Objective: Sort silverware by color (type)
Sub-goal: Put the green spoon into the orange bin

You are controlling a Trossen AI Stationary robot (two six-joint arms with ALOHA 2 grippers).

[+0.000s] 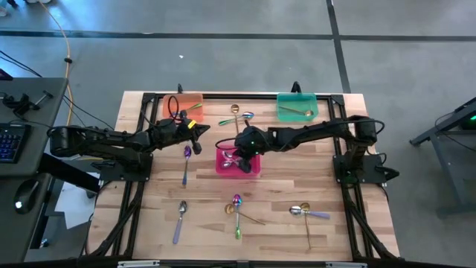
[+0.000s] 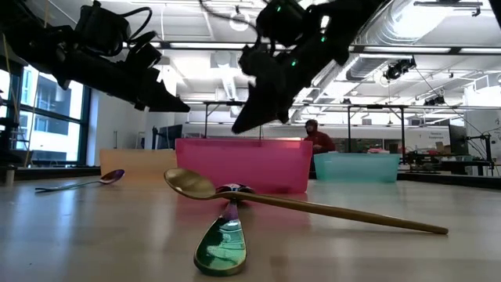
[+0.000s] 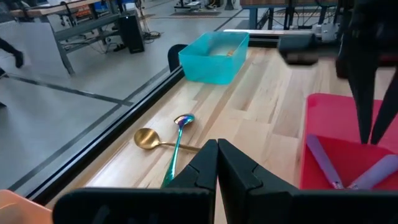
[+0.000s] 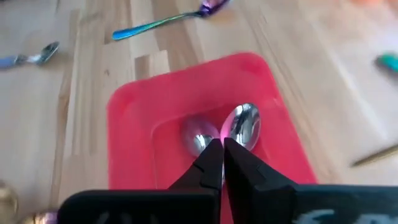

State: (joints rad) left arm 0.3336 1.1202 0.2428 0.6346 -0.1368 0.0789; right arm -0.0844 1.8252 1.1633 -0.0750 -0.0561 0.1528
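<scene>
Two silver spoons with lilac handles (image 4: 244,124) lie inside the pink bin (image 1: 253,170) at mid-table. My right gripper (image 4: 222,149) hangs shut just above them and holds nothing; in the low view its tip (image 2: 239,125) is clear of the bin's rim. My left gripper (image 1: 201,132) is shut and empty, above the table between the orange bin (image 1: 182,106) and the pink bin. Loose silverware lies on the wood: a purple spoon (image 1: 186,160), a lilac-handled spoon (image 1: 180,219), an iridescent spoon (image 1: 237,216) crossed by a gold one (image 2: 313,207), and two more (image 1: 306,214).
A teal bin (image 1: 297,106) with a gold spoon in it stands at the far right. Two spoons (image 3: 177,134) lie between the orange and teal bins. A black frame (image 1: 141,100) runs along the table's edges. A person (image 2: 317,137) shows far behind the table.
</scene>
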